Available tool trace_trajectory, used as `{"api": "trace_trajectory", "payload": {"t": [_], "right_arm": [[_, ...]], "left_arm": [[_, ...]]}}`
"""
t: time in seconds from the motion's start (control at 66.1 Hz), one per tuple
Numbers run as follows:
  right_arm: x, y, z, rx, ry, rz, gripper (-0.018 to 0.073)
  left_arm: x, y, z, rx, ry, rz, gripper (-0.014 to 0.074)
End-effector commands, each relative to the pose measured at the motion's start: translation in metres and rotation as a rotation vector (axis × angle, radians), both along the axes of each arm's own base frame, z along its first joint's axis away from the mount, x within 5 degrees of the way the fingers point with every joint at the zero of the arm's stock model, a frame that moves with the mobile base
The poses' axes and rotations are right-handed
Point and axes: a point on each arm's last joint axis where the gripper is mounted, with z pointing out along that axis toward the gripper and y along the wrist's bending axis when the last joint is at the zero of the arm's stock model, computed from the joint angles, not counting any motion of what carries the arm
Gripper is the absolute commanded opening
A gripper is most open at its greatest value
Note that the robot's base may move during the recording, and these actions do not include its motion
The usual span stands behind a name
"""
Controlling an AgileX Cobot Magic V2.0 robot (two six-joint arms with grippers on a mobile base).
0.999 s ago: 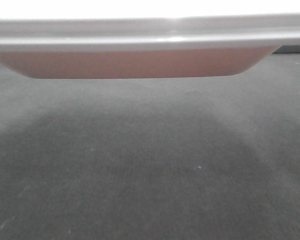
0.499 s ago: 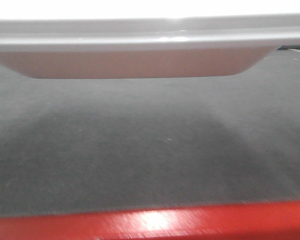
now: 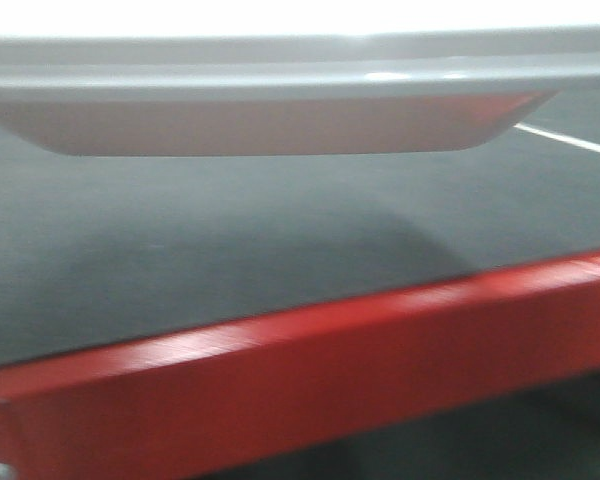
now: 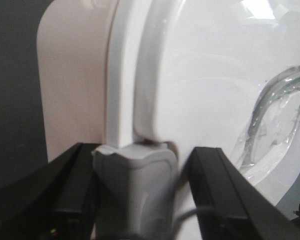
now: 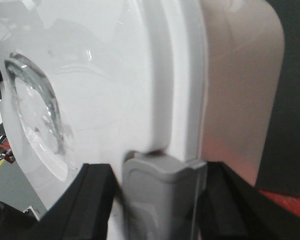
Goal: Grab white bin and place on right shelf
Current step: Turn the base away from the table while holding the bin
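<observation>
The white bin (image 3: 280, 120) spans the top of the front view, its underside hanging above the dark tabletop (image 3: 180, 240). A blurred red bar (image 3: 310, 370) slants across the bottom of the frame. At the bottom of its own view, the left tool (image 4: 144, 150) pinches a grey latch (image 4: 135, 185) on the bin's rim. The right tool (image 5: 157, 167) likewise grips the opposite latch (image 5: 160, 195).

Below the white bin (image 3: 270, 125) I see open air down to the dark tabletop (image 3: 180, 250). A red beam (image 3: 310, 370) slants across low in front, higher toward my right, barring the way there. My left gripper (image 4: 142, 165) and right gripper (image 5: 157, 170) have no spare room: a grey latch (image 4: 135, 185) sits in each gap between the fingers
</observation>
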Motion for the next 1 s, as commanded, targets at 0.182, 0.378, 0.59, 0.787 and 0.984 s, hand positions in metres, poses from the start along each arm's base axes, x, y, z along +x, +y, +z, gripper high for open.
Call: {"api": "trace_trajectory", "payload": {"t": [0.182,0.378,0.59,0.787,0.984], "right_arm": [[-0.0188,0.0136,0.0243,0.189,-0.034,0.169,0.0327],[-0.0188,0.0136,0.0243,0.189,-0.034,0.169,0.0327],[-0.0188,0.0136,0.0243,0.189,-0.034,0.169,0.0327],[-0.0188,0.0136,0.0243,0.189,-0.034,0.169,0.0327],[-0.0188,0.0136,0.0243,0.189,-0.034,0.169,0.0327]], "left_arm": [[-0.0204,-0.0153,0.0211,-0.146,-0.016,-0.209,0.0220],[-0.0204,-0.0153,0.0211,-0.146,-0.016,-0.209,0.0220],[-0.0204,-0.0153,0.0211,-0.146,-0.016,-0.209,0.0220],[-0.0204,-0.0153,0.0211,-0.146,-0.016,-0.209,0.0220],[-0.0204,-0.0153,0.0211,-0.146,-0.016,-0.209,0.0220]]}}
